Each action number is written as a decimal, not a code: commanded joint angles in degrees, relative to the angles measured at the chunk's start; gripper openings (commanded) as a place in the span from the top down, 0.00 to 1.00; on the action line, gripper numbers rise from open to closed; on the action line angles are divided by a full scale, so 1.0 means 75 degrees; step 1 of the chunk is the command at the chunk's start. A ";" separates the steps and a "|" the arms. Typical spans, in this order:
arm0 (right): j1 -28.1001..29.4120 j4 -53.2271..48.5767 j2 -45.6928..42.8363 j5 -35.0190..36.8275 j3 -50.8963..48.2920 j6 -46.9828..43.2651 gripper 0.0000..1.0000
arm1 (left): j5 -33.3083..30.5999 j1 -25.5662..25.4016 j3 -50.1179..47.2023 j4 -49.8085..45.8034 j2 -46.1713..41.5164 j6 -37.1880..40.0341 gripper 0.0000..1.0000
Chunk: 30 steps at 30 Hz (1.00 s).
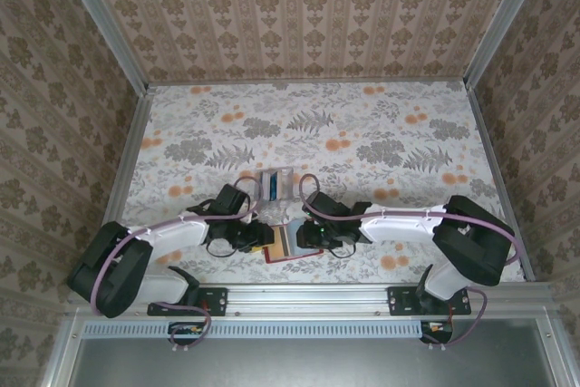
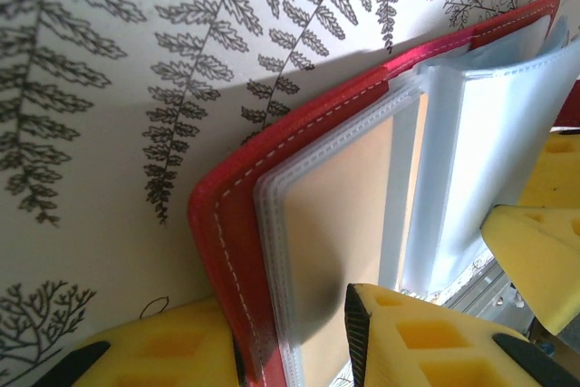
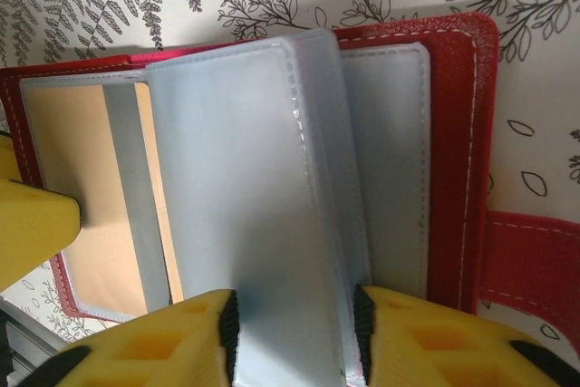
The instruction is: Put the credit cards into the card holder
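The left gripper (image 2: 292, 337) is clamped on the left half of the card holder (image 3: 453, 133), with the red cover and clear pockets together between its jaws at the bottom of the left wrist view. The right gripper (image 3: 294, 328) holds a bundle of clear pocket leaves (image 3: 245, 178) that stand up from the middle of the holder. The leaves fill the gap between its jaws, so I judge this a grip rather than a hover.

On the floral table (image 1: 362, 133), the holder lies open low in the centre of the top view, between the 2 grippers and touching both. Its spine runs roughly up and down the frame. The loose credit cards (image 1: 275, 184) sit as a small stack just above the holder in that frame, apart from it, with a blue one showing. The stack is too small to tell its long axis. 1 tan card (image 3: 82, 188) already sits in a left-hand pocket, and the clasp strap (image 3: 535, 265) pokes out at the lower right.

The coming move turns on the stack lying up-frame from both grippers, above the gap between them. Neither arm looks clearly nearer. Whichever lets go must reach away from the bases while the other keeps the pockets spread.
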 commanded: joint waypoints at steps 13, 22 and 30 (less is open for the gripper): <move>0.0023 -0.0258 -0.0175 -0.0013 0.0318 -0.0382 0.77 | -0.0084 0.0015 0.0074 0.0197 0.0322 0.0145 0.65; 0.0028 0.0564 -0.0228 -0.0480 0.0144 -0.0255 0.81 | -0.0059 0.0005 0.0145 0.0166 0.0288 0.0112 0.65; -0.0004 0.1438 -0.0383 -0.0887 -0.0130 -0.0274 0.73 | -0.0036 0.0017 0.0203 0.0187 0.0364 0.0120 0.64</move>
